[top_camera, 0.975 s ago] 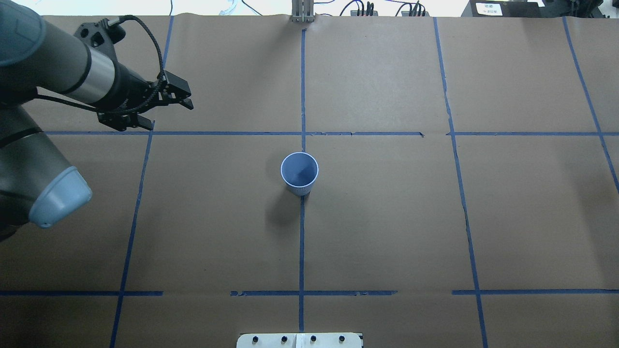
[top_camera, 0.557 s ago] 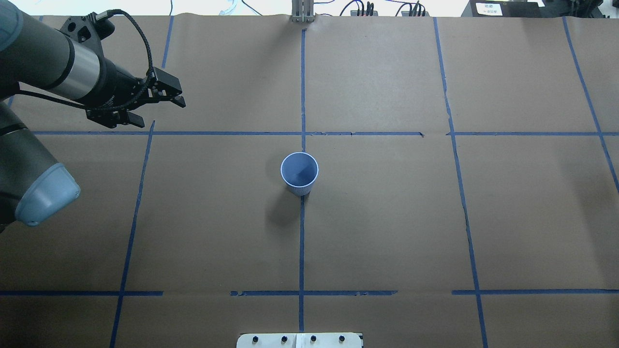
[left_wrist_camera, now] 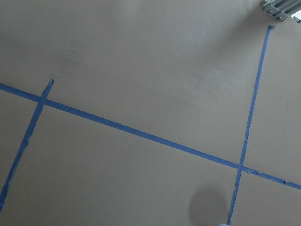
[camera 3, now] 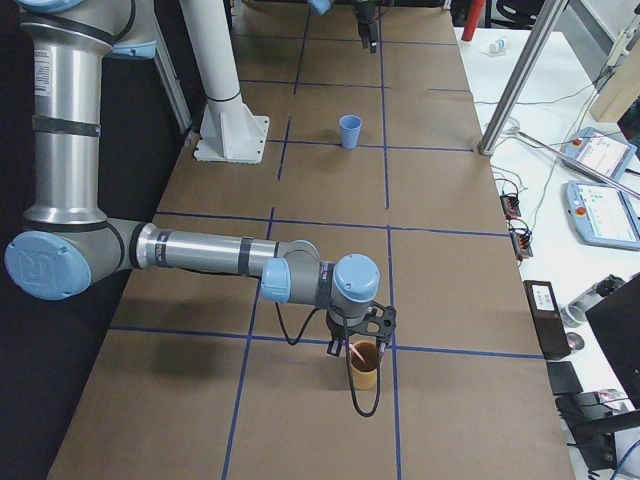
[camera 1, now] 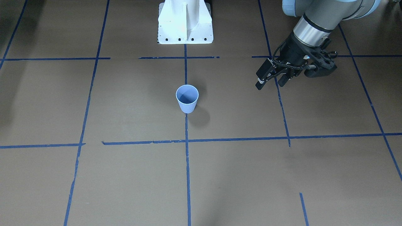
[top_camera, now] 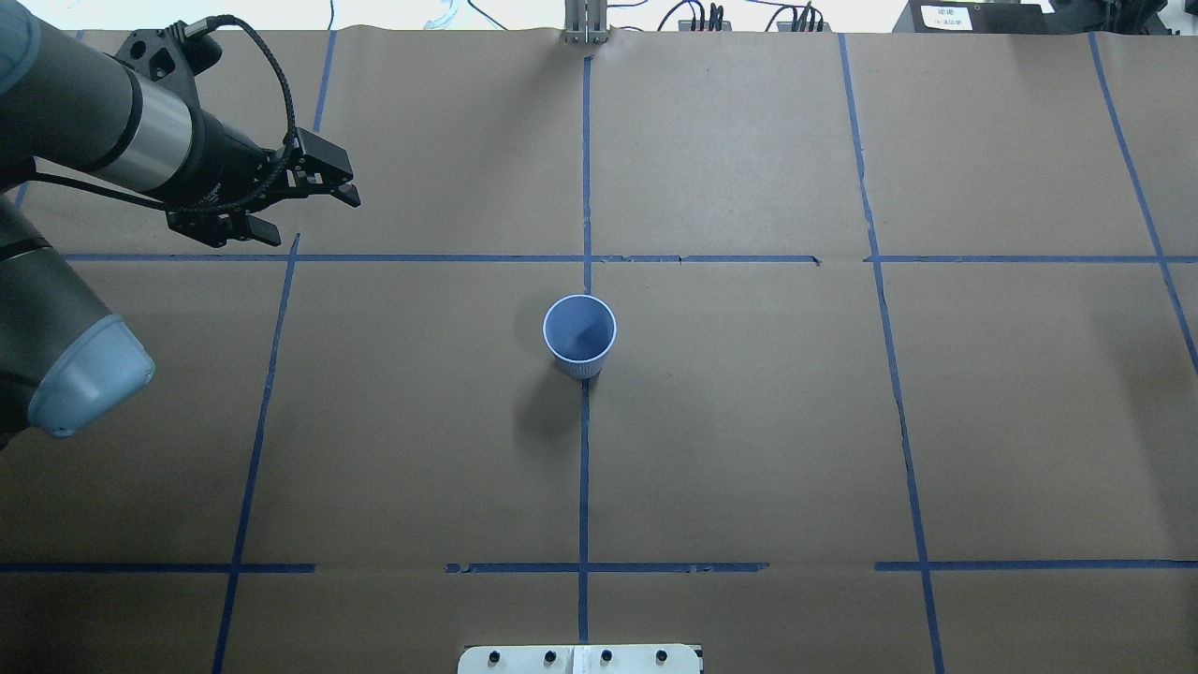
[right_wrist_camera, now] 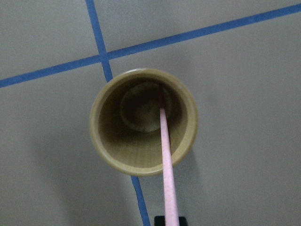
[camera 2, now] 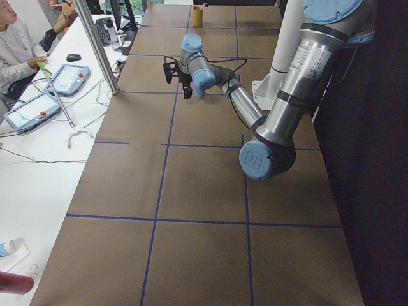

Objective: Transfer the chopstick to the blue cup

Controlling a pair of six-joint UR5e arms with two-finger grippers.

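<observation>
The blue cup (top_camera: 579, 332) stands upright at the table's centre, with nothing visible inside; it also shows in the front view (camera 1: 187, 99) and the right side view (camera 3: 349, 130). A pink chopstick (right_wrist_camera: 165, 155) leans in a tan cup (right_wrist_camera: 99, 136) at the table's right end (camera 3: 365, 367). My right gripper (right_wrist_camera: 170, 221) hangs just above that cup (camera 3: 350, 338), its dark fingertips closed around the stick's upper end. My left gripper (top_camera: 314, 217) hovers open and holding nothing far left of the blue cup (camera 1: 270, 85).
The white robot base (camera 1: 185, 22) stands at the near table edge (top_camera: 580, 660). Blue tape lines cross the brown paper. A metal post (camera 3: 520, 80), tablets (camera 2: 67, 80) and a seated operator (camera 2: 16, 48) are on the far side.
My left gripper barely moved, staying open. The blue cup has not moved.
</observation>
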